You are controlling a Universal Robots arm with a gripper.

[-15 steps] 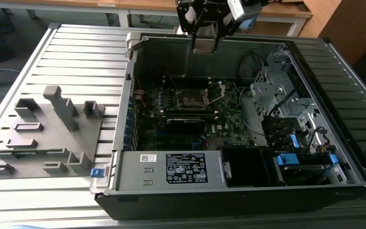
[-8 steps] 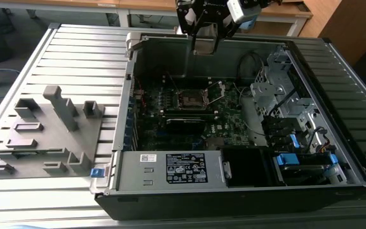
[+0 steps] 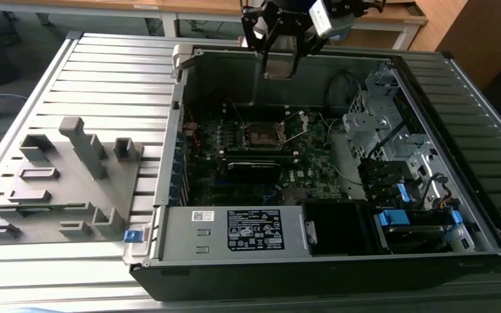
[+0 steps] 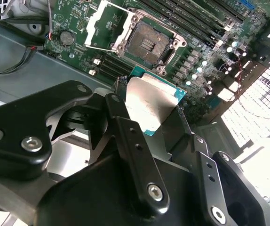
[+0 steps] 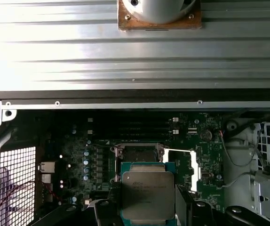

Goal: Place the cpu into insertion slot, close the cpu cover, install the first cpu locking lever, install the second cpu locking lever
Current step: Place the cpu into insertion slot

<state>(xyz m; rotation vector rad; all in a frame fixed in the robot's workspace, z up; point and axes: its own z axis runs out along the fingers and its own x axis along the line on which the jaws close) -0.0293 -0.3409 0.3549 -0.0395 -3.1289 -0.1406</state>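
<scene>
In the exterior view, one slatted grey metal counter point(image 3: 102, 72) carried one open black computer tower point(image 3: 320, 274) and, at its nine o'clock, one grey moulded fixture block point(image 3: 68, 189). Inside were one dark square insertion slot point(image 4: 146, 43) and one thin silvery cpu cover point(image 4: 91, 24) frame. One black hand point(image 3: 278, 68) held one flat silver-topped cpu point(image 4: 151, 106).

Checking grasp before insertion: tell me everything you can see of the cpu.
The cpu is a flat square chip: a dull silver-grey metal lid with faint print, seated on a green board that shows as a thin border. It is clamped at opposite edges between the fingers of the gripper, lid toward both wrist cameras. It hangs in the air over the motherboard, apart from the open insertion slot. Only the fingers touch it.
</scene>
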